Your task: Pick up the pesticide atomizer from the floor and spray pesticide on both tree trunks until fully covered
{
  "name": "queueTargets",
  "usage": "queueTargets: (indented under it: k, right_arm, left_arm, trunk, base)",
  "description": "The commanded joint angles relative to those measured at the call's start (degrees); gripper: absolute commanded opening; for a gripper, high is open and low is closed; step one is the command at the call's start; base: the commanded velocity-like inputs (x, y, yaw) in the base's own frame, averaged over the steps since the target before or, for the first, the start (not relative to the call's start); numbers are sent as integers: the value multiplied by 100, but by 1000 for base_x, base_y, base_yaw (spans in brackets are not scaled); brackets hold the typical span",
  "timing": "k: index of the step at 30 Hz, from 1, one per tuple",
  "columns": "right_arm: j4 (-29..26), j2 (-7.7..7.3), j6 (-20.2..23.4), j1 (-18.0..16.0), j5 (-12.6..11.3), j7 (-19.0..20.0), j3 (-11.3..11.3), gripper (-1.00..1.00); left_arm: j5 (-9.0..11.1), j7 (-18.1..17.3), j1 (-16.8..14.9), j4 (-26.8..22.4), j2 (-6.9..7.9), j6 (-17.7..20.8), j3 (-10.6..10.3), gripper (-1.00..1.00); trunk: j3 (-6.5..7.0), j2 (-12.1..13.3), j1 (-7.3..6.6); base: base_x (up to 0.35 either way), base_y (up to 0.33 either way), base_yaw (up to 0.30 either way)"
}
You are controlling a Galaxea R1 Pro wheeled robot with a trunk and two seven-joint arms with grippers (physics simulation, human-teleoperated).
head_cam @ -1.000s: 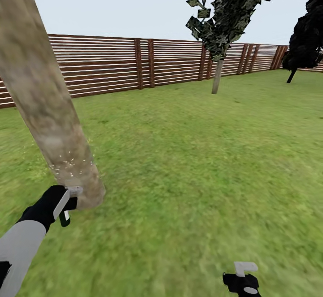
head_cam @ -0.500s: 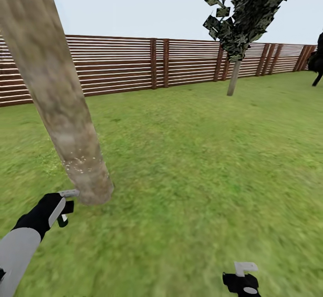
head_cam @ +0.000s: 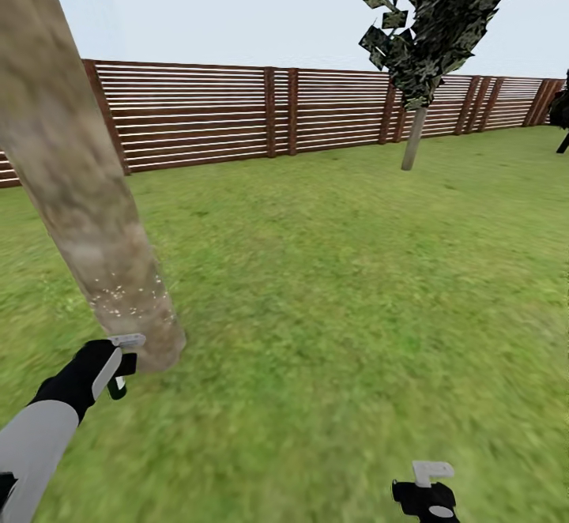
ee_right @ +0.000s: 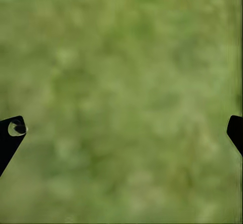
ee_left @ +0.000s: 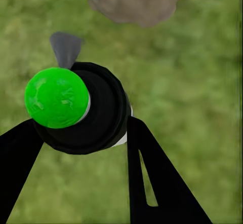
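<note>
You're on the lawn [head_cam: 332,286] inside the slatted fence [head_cam: 205,116]. The pesticide atomizer [ee_left: 83,107], its top green, sits pinched in your left gripper [head_cam: 118,365], just beside the near tree trunk [head_cam: 95,215]. Since half a second ago the view has barely changed, with the trunk's base closer to the nozzle; pale specks on the bark suggest spray is landing low only. The farther tree [head_cam: 413,137] stands well apart. Your right gripper [head_cam: 431,483] hangs spread over grass.

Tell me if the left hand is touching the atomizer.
Touching. In the left wrist view both fingers press against the atomizer from opposite sides; in the head view the left hand holds it beside the trunk.
</note>
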Motion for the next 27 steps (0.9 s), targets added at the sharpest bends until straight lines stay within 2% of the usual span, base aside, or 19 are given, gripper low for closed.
queueTargets:
  k: [1,8,20,27]
  right_arm:
    - [17,2,-28,-6,53,-12,-42,100]
    - [21,17,-28,-6,53,-12,-41,100]
    - [21,20,-28,-6,53,-12,-41,100]
    - [21,20,-28,-6,53,-12,-41,100]
  left_arm:
    - [60,40,-2,-10,-5,24,3,-100]
    - [57,54,-2,-14,-9,24,3,-100]
    - [71,58,-2,27,-16,24,3,-100]
    - [74,58,-2,32,-26,24,3,-100]
  trunk:
    - [-5,-2,0]
    - [-5,-2,0]
    - [-5,-2,0]
    - [-5,-2,0]
  base:
    - [104,-265,0]
    - [102,-266,36]
    - [138,-262,214]
    - [225,-206,11]
